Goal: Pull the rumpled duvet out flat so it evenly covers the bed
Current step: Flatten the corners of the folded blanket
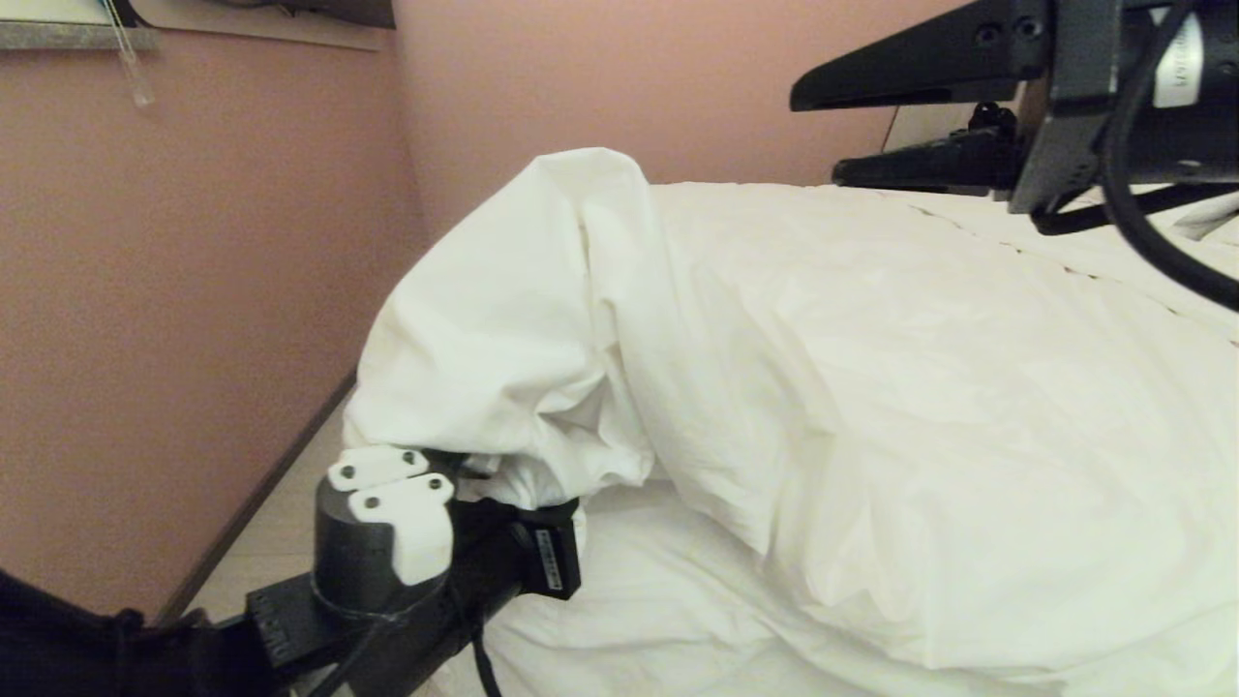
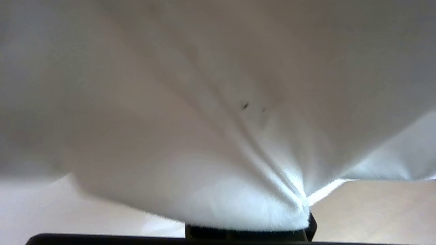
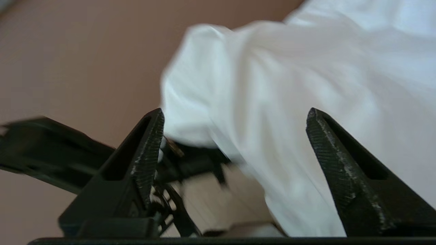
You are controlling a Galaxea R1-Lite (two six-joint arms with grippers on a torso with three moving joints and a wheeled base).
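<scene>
The duvet (image 1: 794, 387) lay heaped on the bed (image 1: 658, 620), its near-left corner bunched and lifted into a tall fold beside the pink wall (image 1: 194, 290), with bare sheet showing below it. The left gripper (image 1: 484, 484) was clamped tight on that corner, creases fanning out from the pinch in the left wrist view. The right gripper (image 1: 823, 136) hung above the duvet's far right, its jaws spread wide and holding nothing. To do this step well, the left arm should probably draw the corner low and outward toward the bed's foot, steadily so the cloth does not slip, while the right takes a matching edge, so both sides come down evenly.
</scene>
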